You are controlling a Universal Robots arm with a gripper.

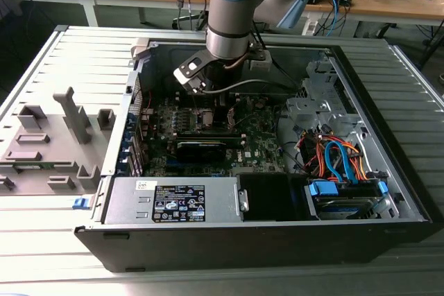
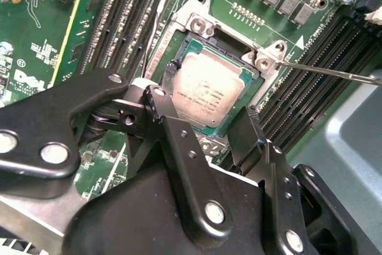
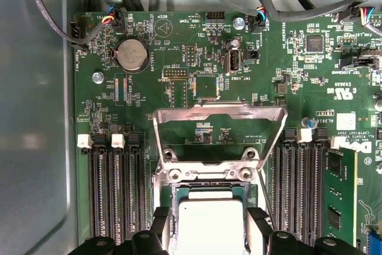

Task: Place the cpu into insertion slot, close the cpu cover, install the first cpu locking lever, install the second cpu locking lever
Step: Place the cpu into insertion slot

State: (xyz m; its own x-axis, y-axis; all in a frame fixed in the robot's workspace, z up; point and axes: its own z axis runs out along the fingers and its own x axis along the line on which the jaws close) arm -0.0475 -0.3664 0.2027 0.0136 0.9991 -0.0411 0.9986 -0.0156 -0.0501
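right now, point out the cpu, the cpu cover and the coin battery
cpu (image 2: 209,91), second wrist view, middle of its silver top
cpu cover (image 3: 218,111), first wrist view, end bar of the open frame
coin battery (image 3: 132,56), first wrist view, centre of its face

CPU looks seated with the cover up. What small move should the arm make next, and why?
Probably lift the end effector straight up, clear of the insertion slot. The cpu lies flat in it, the fingers flank it with slight gaps, and the cpu cover stands open; it cannot close with the end effector there.
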